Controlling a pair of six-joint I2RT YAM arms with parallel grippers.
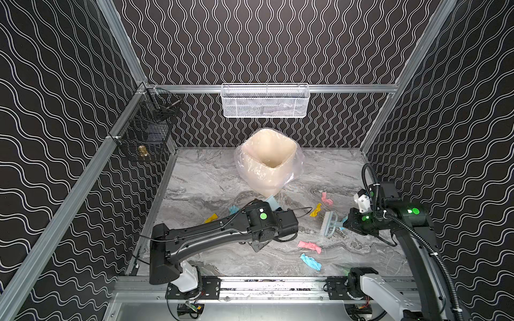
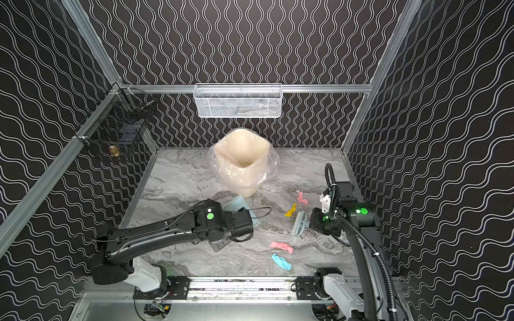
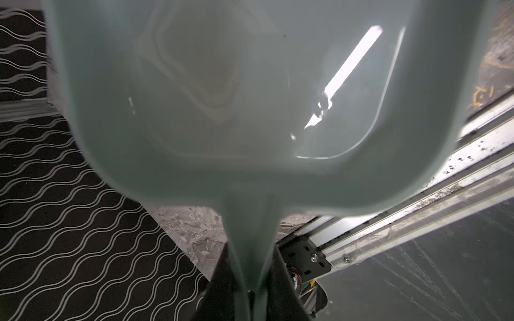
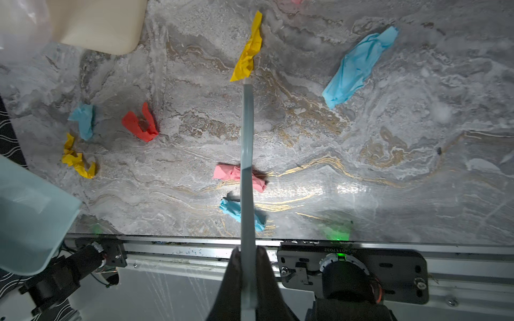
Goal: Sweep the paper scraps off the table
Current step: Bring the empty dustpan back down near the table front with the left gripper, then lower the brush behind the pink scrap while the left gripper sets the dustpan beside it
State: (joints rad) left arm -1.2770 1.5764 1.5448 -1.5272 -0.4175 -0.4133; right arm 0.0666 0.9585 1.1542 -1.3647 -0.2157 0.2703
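Crumpled paper scraps across marble table

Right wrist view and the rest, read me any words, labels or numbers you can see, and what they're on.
Black mounting plate: one line of small white print along its edge, upside down, too blurred to quote.
Green round stickers on the arms: blank.
No other text in any view.

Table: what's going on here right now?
The left gripper is shut on the dustpan handle, and the right gripper is shut on the brush. Paper scraps lie scattered over the table. The brush is beside a yellow scrap, and the dustpan is just in front of the bin.
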